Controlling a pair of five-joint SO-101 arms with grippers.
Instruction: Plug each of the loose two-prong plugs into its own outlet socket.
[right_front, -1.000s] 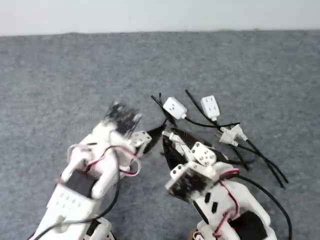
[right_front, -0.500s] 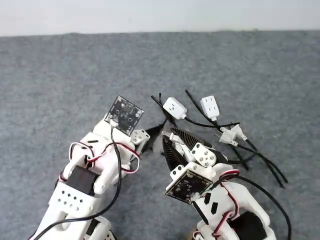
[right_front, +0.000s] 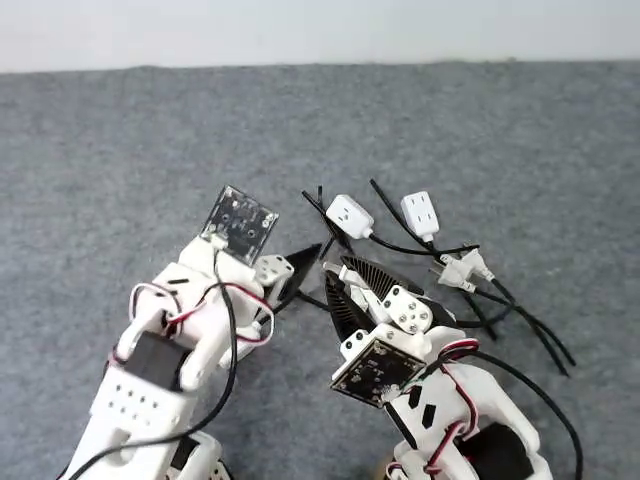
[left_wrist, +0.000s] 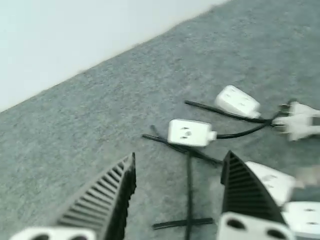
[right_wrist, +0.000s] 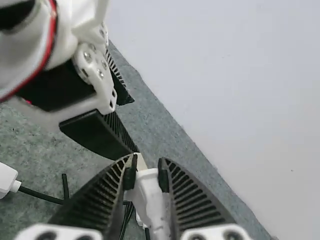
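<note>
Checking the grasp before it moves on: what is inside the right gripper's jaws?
A white plug sits clamped in the right gripper, between its two black fingers. The fingers cover the plug's sides and lower end, so how its prongs point cannot be told.

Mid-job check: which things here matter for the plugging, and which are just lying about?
Job: first socket; second socket; loose plug; held plug in right gripper; left gripper, open; black cables.
Lying about: grey mat.
</note>
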